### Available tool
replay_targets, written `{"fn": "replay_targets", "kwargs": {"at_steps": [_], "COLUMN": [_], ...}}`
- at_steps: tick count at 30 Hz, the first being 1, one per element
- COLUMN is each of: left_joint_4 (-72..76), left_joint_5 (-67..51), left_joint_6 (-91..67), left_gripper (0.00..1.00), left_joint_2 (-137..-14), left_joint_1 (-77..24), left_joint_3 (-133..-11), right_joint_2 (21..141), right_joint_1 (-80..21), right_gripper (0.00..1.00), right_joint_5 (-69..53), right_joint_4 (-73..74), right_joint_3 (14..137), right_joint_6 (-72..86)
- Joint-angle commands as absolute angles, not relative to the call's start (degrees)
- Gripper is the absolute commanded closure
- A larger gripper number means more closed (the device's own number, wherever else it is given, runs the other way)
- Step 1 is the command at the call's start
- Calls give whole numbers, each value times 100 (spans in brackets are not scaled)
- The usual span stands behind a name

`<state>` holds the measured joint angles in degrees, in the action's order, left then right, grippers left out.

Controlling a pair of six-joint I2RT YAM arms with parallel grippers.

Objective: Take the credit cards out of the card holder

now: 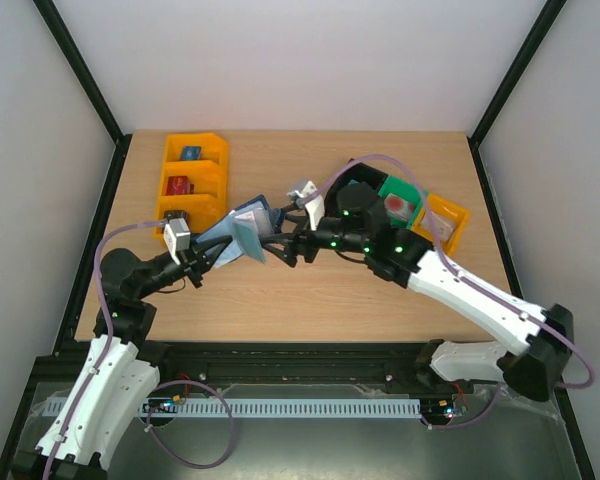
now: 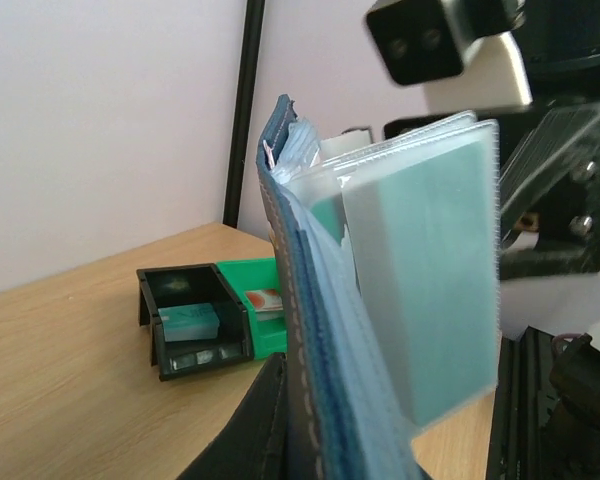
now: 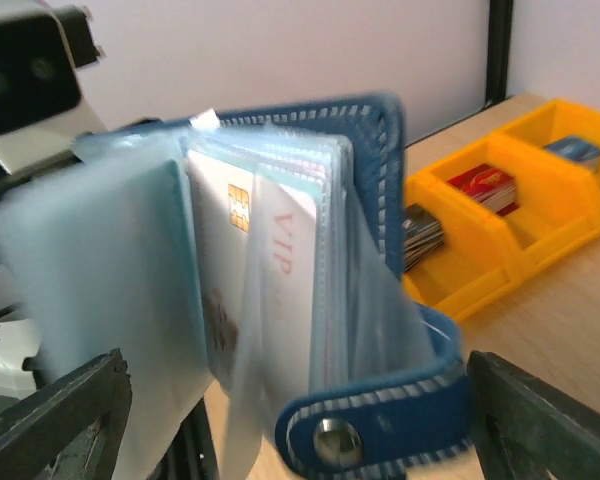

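The card holder (image 1: 242,228), a navy folding wallet, is held upright and open above the table's middle left. My left gripper (image 1: 215,255) is shut on its cover (image 2: 298,350); one dark finger (image 2: 245,430) shows beside it. Clear sleeves fan out, one with a teal credit card (image 2: 430,290). In the right wrist view the holder (image 3: 380,190) shows a white chip card marked VIP (image 3: 270,290), a pale blue card (image 3: 100,290) and the snap tab (image 3: 380,430). My right gripper (image 1: 276,246) is open, its fingers (image 3: 70,420) on either side of the holder's sleeves.
An orange bin (image 1: 192,180) with small blue, red and dark items stands at the back left. Black (image 1: 355,195), green (image 1: 400,200) and yellow (image 1: 448,222) bins sit at the back right, behind my right arm. Black frame posts rise at the table's corners.
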<state>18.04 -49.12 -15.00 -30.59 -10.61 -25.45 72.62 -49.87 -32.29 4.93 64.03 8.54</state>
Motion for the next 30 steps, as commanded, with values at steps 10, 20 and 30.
{"fn": "replay_targets", "kwargs": {"at_steps": [10, 20, 30], "left_joint_4": [2015, 2028, 2024], "left_joint_5": [-4925, -4968, -4983], "left_joint_6": [-1495, -1503, -1490], "left_gripper": [98, 98, 98], "left_joint_2": [-2996, -2987, -2980], "left_joint_1": [-1081, -1081, -1081], "left_joint_3": [-2697, -2689, -2692], "right_joint_2": [6656, 7033, 7231], "right_joint_1": [-4781, -4703, -4688], "right_gripper": [12, 26, 27], "right_joint_5": [-3099, -2618, -2483], "right_joint_4": [949, 982, 1104], "right_joint_3": [6395, 6649, 6810], "right_joint_6": [205, 370, 379]}}
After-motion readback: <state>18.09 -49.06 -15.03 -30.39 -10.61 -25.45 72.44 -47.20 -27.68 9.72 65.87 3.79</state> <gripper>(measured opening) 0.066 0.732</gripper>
